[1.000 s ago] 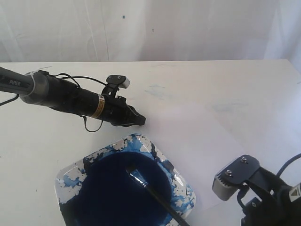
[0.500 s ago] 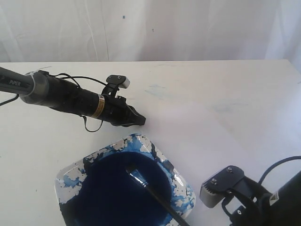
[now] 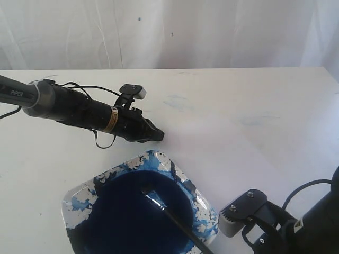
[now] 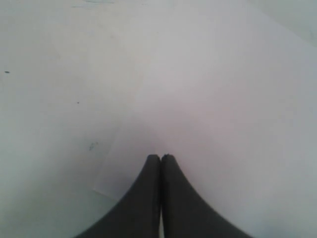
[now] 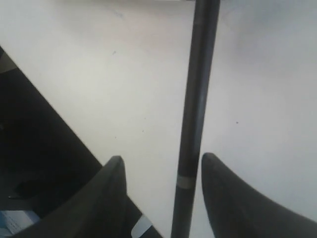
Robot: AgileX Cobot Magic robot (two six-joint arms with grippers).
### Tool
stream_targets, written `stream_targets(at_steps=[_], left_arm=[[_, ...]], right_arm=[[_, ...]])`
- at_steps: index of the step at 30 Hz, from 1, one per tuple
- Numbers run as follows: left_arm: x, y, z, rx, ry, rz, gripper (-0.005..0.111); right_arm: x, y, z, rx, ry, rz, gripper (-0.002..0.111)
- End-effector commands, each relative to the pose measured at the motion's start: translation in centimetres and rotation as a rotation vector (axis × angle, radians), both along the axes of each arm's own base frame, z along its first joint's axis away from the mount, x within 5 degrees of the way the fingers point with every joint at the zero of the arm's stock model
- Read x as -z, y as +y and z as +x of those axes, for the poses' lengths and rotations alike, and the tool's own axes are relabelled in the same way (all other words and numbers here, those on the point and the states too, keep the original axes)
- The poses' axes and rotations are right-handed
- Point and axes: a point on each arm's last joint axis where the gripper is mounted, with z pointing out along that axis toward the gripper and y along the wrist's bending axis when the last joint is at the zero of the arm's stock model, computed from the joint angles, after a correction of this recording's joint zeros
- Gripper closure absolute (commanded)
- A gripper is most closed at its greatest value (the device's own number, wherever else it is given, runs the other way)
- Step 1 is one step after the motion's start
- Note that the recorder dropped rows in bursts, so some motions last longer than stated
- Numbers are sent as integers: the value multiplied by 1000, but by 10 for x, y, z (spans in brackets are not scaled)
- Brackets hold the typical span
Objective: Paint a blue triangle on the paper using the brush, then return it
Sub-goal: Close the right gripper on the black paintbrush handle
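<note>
The brush [image 3: 175, 219] lies with its bristles in the blue paint and its black handle [image 5: 198, 99] running out over the dish's near corner. My right gripper [image 5: 162, 157] is open. Its fingers stand on either side of the handle, with a gap on each side. In the exterior view only its wrist [image 3: 238, 211] shows, at the bottom right. My left gripper [image 3: 159, 136] is shut and empty, its tips [image 4: 161, 156] low over a corner of the white paper [image 4: 223, 99]. The paper [image 3: 228, 143] lies flat right of that arm. No blue triangle shows on it.
A white square dish [image 3: 79, 203] holding dark blue paint sits at the front, between the two arms. The left arm [image 3: 69, 108] stretches in from the left edge. A white curtain [image 3: 169, 32] closes off the back of the table.
My right arm has moved left and lower in the exterior view, closer to the dish corner and the brush handle. The left arm, brush and dish have stayed put.
</note>
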Motion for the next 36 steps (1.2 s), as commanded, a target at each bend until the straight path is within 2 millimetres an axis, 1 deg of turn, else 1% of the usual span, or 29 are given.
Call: stream_targets(at_steps=[1,7,12,15,16,19,23,26,29,32,34,36], left_arm=[[-3,-2,0,3,-12,4,107],[-3,-2,0,3,-12,4,107],[-3,-2,0,3,-12,4,107],[-3,-2,0,3,-12,4,107],[-3,-2,0,3,-12,4,107],[-3,-2,0,3,-12,4,107],[-3,-2,0,3,-12,4,107],[-3,-2,0,3,-12,4,107],[-3,-2,0,3,-12,4,107],[-3,-2,0,3,-12,4,107],[-3,-2,0,3,-12,4,107],[-3,-2,0,3,-12,4,107]], right_arm=[[1,0,0,-7,-8,0,64],[1,0,5,33,-40,-16,64],[-5,-4,15,53,-92,-113,64],[-13,-4,23,104,-112,-164,64],[-19,-3,26,109,-128,-167,64],[-33,-1,29,113,-176,-125,64],[-54,-2,28,137,-268,-36,64],[-72,-7,22,218,-315,37,64],[-95,-19,7,329,-343,138,64],[-118,-33,-19,419,-306,271,64],[-125,-42,-39,393,-256,305,64],[-127,-51,-55,369,-208,296,64]])
